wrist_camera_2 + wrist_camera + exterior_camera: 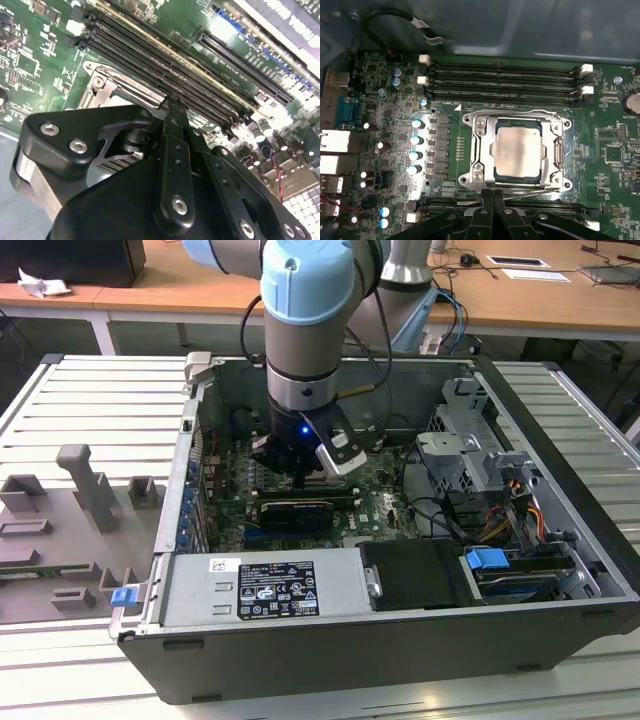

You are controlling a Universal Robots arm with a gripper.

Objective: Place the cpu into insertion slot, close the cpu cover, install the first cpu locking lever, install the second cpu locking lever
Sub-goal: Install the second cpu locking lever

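Note:
The cpu (518, 150), a pale square chip, lies flat in the insertion slot (566, 184) on the green motherboard. The cpu cover (479, 150), a silvery frame with a window, lies shut over it. One thin wire lever (520, 112) runs along the socket edge by the memory slots (505, 82). A second lever (535, 190) runs along the opposite edge. My gripper (493, 192) is shut, its black fingertips touching each other partway along that second lever. In the second wrist view the gripper (172, 107) hides most of the cover (107, 87). In the exterior view the gripper (300, 478) reaches down inside the open computer case.
A long black expansion card (295, 512) sits just in front of the gripper. The power supply (265, 585) lies along the near wall of the case. A metal drive cage (470, 450) and loose cables (520, 510) are at the exterior view's right. Grey fixtures (85, 490) stand outside, at its left.

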